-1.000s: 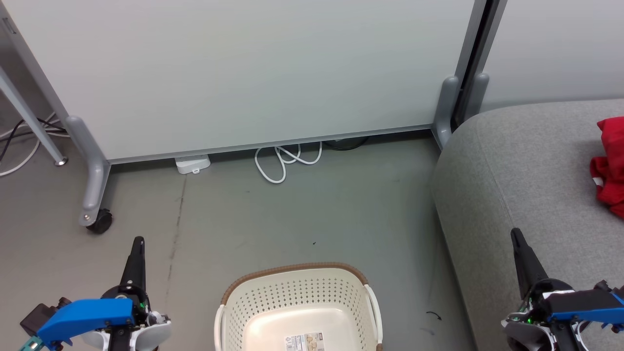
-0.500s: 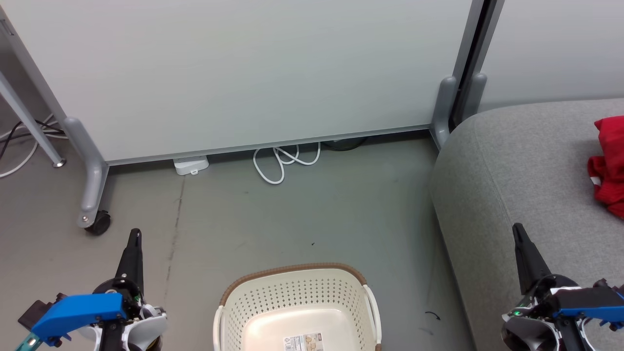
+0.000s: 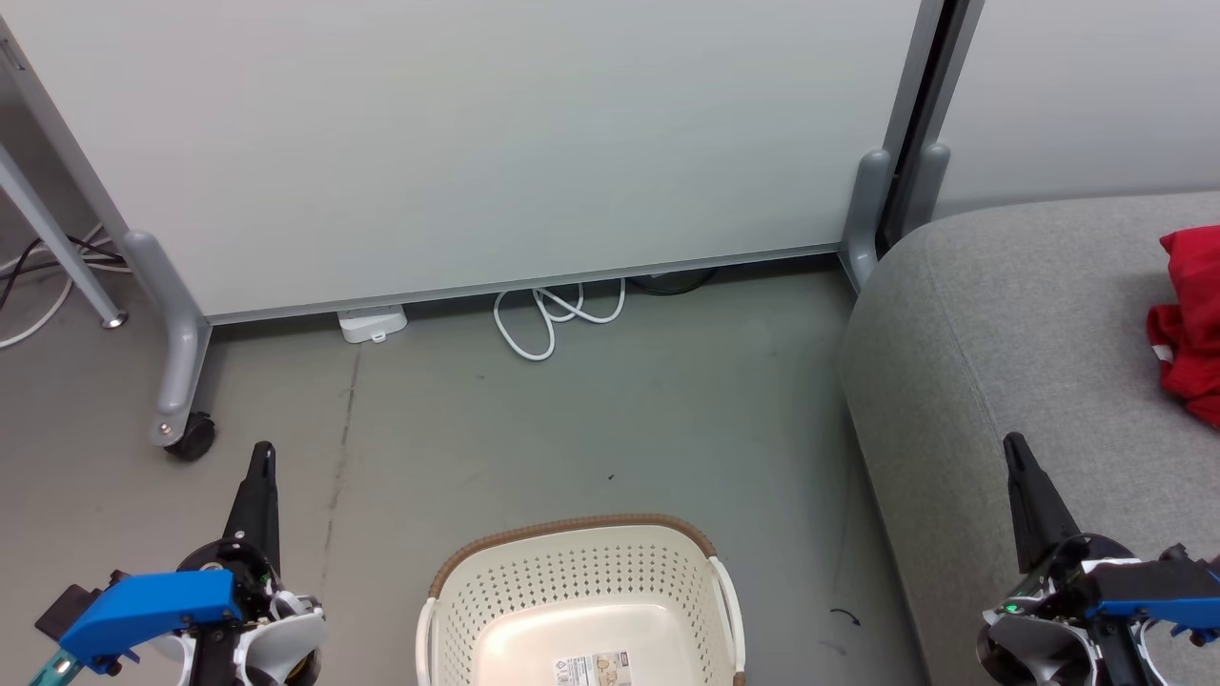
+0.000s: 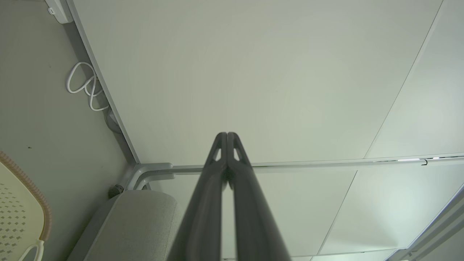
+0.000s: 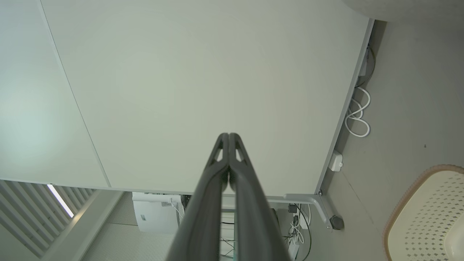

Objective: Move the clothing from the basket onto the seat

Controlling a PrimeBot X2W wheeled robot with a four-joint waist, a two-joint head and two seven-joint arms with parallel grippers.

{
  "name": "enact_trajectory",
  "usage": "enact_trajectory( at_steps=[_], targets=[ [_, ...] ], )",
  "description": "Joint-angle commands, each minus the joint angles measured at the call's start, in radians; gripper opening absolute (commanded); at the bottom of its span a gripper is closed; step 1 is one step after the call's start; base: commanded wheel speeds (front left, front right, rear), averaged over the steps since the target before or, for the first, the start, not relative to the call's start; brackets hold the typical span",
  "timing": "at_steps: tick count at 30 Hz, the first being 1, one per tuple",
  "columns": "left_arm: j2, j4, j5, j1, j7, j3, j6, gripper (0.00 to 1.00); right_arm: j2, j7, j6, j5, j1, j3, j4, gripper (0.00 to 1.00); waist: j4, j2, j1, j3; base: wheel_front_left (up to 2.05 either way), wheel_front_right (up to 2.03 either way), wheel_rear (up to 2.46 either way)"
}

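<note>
At the lower left of the head view, the left end effector (image 3: 262,455) points up over the floor, with its two fingers pressed together and holding nothing. At the bottom centre stands the basket (image 3: 572,527); its bare bottom shows a label (image 3: 596,669). Higher up, a white cable (image 3: 548,319) lies at the foot of a panel (image 3: 477,143). On the right is the sofa (image 3: 1001,314), and the red clothing (image 3: 1191,324) lies on it at the right edge. At the lower right, the right end effector (image 3: 1013,448) is in front of the sofa, also closed and empty.
</note>
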Motion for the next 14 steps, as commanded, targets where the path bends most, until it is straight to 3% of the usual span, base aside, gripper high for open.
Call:
enact_trajectory(
  at_steps=[1, 14],
  targets=[
    [0.002, -0.004, -0.003, -0.01, 0.004, 0.003, -0.002, 0.0, -0.007, 0.003, 0.001, 0.003, -0.01, -0.002, -0.003, 0.0, 0.0, 0.0, 0.0, 0.0, 0.0, 0.0, 0.0],
    [0.002, -0.004, -0.003, -0.01, 0.004, 0.003, -0.002, 0.0, -0.007, 0.003, 0.001, 0.003, -0.01, -0.001, -0.003, 0.0, 0.0, 0.0, 0.0, 0.0, 0.0, 0.0, 0.0]
  ],
)
